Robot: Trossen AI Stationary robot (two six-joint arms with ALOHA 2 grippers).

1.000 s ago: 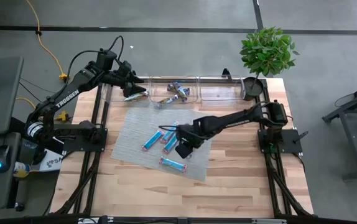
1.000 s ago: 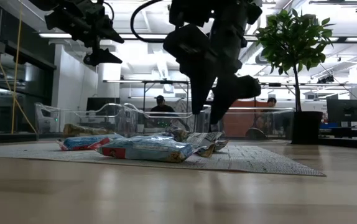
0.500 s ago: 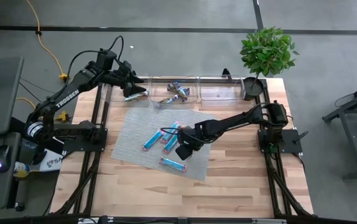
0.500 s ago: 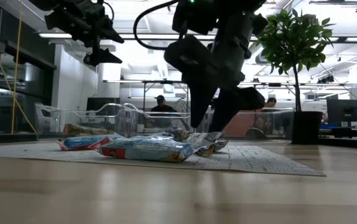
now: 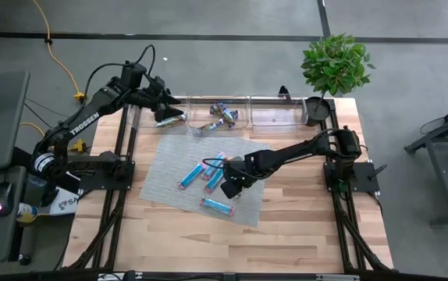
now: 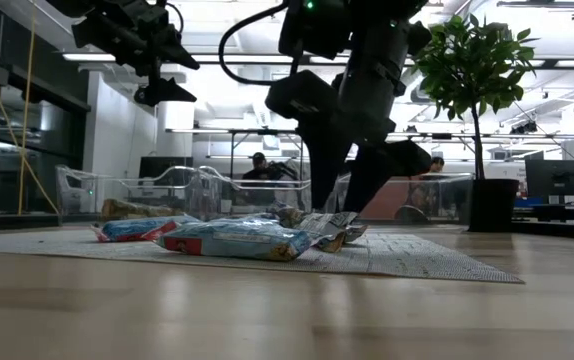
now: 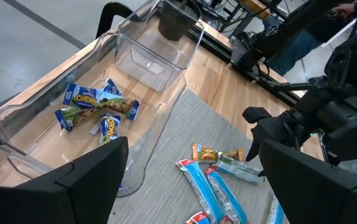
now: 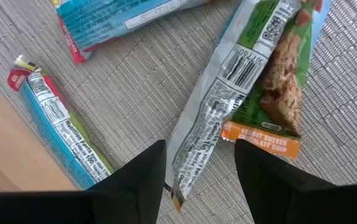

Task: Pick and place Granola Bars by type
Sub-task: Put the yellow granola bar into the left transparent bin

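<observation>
Several granola bars lie flat on a grey mat point(image 5: 177, 187): bright blue ones point(image 5: 190, 176) point(image 5: 217, 206), a silvery-wrapped bar point(image 8: 213, 124) and a green bar with an orange end point(image 8: 272, 93) that overlaps it. Blue bars with yellow-green point(image 7: 97, 106) lie in the middle compartment of a clear bin point(image 5: 220, 115). My right gripper point(image 8: 197, 186) is open and low over the mat, its fingers on either side of the silvery bar's end. My left gripper point(image 7: 191, 180) is open and empty, hovering high over the bin's left end point(image 5: 169, 109).
The clear bin row runs along the table's far edge; its right compartment point(image 5: 275, 113) has no bars in it. A potted plant point(image 5: 335, 62) stands at the far right corner. Bare wood lies near and right of the mat. People are in the room beyond the table point(image 6: 257, 165).
My right gripper has come down toward the bars on the mat, its wrist sinking lower in the low view. The bars and my left arm have stayed where they were.
</observation>
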